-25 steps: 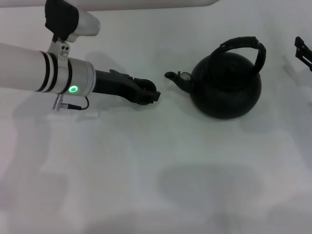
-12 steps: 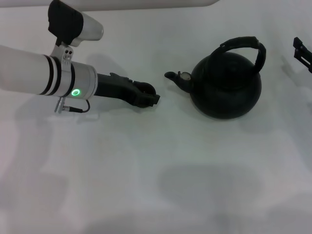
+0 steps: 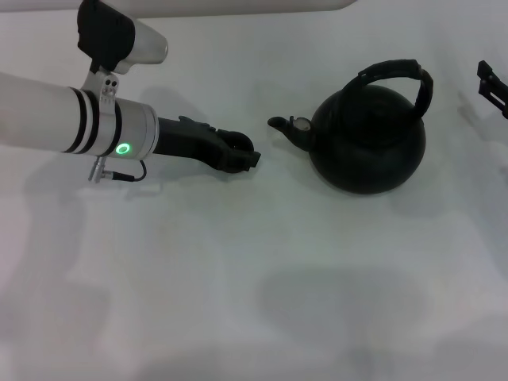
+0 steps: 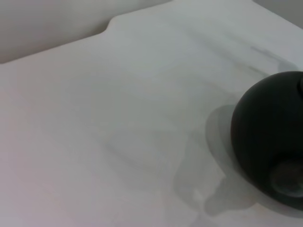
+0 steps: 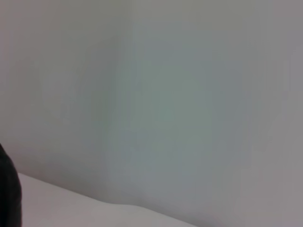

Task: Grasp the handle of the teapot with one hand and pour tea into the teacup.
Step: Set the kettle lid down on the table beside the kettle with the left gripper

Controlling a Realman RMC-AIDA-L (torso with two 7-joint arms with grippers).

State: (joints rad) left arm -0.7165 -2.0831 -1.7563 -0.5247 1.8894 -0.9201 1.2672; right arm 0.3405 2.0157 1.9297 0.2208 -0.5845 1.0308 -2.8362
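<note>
The black teapot point(image 3: 367, 141) stands upright at the right of centre, its handle point(image 3: 397, 71) arched over the top and its capped spout point(image 3: 290, 127) pointing left. My left gripper point(image 3: 242, 157) lies low over the table just left of the spout, apart from it. A small dark round shape, likely the teacup point(image 3: 238, 141), sits at the gripper's tip and merges with it. The left wrist view shows the teapot's body point(image 4: 265, 137). My right gripper point(image 3: 492, 83) hangs at the far right edge, away from the handle.
A white table point(image 3: 238, 278) carries everything, with a pale wall behind it point(image 5: 165, 94). A thin black cable point(image 3: 127, 175) loops under the left wrist.
My left arm has edged slightly down and is now still. The teapot and the right arm have not moved.
</note>
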